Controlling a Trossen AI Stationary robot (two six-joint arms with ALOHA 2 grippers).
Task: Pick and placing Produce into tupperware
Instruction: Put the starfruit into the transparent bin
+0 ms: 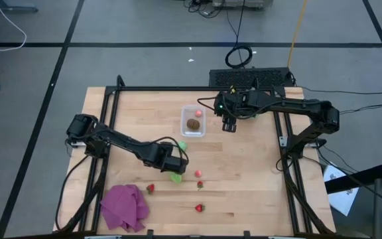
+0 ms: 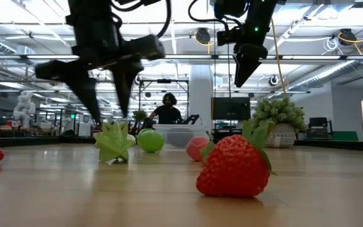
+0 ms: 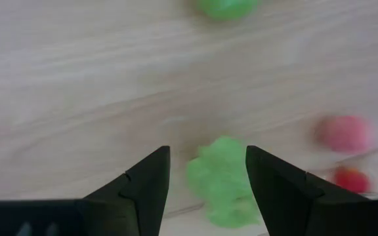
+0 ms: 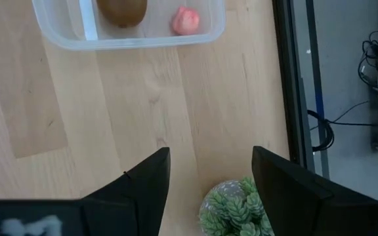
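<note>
While your left claw hangs low over the middle of the counter, its fingers stand spread apart with nothing gripped between them. In the left wrist view a leafy light green piece lies on the wood in the gap between the fingers, and you cannot tell from that view whether they touch it. From above, that piece sits just beside the claw, on the near side. A second, rounder green piece lies between the claw and the tupperware.

You can see the clear tupperware toward the far middle of the counter, with the brown kiwi-like piece and a small pink piece inside it. The right wrist view shows the same two, kiwi and pink piece, side by side in the container.

Your right claw hangs just to the right of the tupperware, fingers parted and empty, with the spiky pale-green plant showing between them in its wrist view.

Out on the wood, a pale pink piece lies near the left claw, and three strawberries are scattered nearer the front edge. A purple cloth sits crumpled at the front left.
</note>
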